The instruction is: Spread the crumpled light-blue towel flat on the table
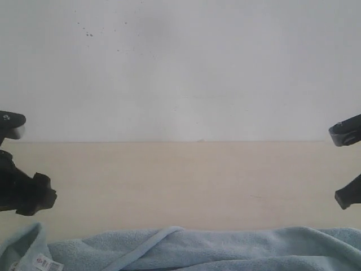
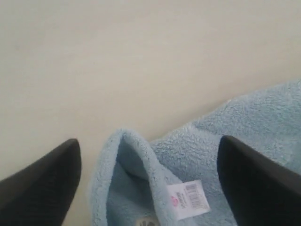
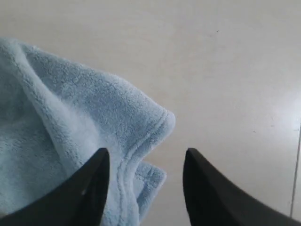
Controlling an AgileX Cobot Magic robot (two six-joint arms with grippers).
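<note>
The light-blue towel [image 1: 225,248] lies crumpled in a long band along the near edge of the beige table [image 1: 180,180]. Its white barcode tag [image 1: 45,263] shows at the left end. My left gripper [image 1: 35,158] hangs open over that end. In the left wrist view its fingers [image 2: 47,188] straddle a folded-up corner of the towel [image 2: 136,160] beside the tag [image 2: 188,200], holding nothing. My right gripper [image 1: 337,166] is open at the right end. The right wrist view shows the hemmed corner of the towel [image 3: 155,122] just ahead of the gap of the right gripper [image 3: 146,151].
A white speckled wall [image 1: 180,68] rises behind the table. Bare tabletop [image 1: 180,169] stretches between the two arms, beyond the towel. Only the towel's far part shows in the exterior view; the rest is cut off at the bottom.
</note>
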